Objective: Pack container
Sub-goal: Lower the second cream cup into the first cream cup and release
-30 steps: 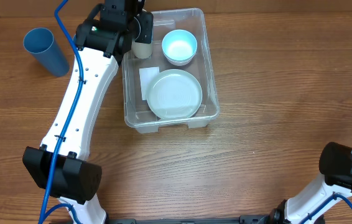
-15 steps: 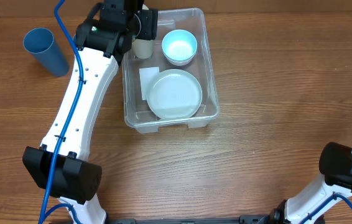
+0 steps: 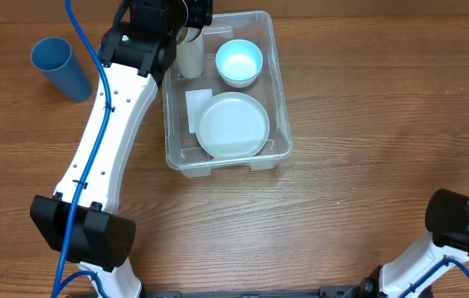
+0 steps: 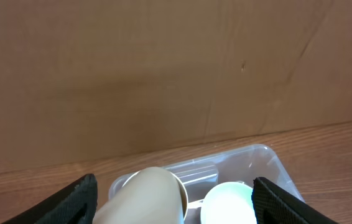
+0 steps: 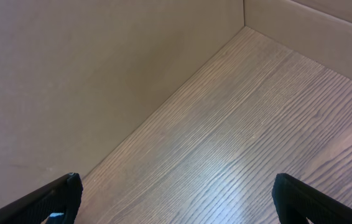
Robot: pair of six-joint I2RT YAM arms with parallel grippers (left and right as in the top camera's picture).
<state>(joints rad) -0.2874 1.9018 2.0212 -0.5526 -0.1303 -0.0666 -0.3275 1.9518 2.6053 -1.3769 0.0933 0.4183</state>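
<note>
The clear container (image 3: 282,87) sits at the table's back centre, and its far corner (image 4: 260,158) shows in the left wrist view. Inside it are a pale plate (image 3: 233,125), a light blue bowl (image 3: 239,62) (image 4: 229,202) and a cream cup (image 3: 190,56) (image 4: 150,196) in the back left corner. My left gripper (image 3: 186,18) (image 4: 176,210) hangs over that corner, open, with the cup between its wide-spread fingers (image 4: 76,200) and not clamped. My right gripper (image 5: 188,202) is open over bare wood, far from the container.
A blue cup (image 3: 60,68) stands on the table at the far left. A cardboard wall (image 4: 163,68) (image 5: 89,74) runs close behind the container and beside the right gripper. The right arm's base (image 3: 466,228) is at the front right.
The left gripper has opened and let go of the cream cup, which now rests in the container's back left corner. The gripper has drawn slightly back and up. The right arm is still.
</note>
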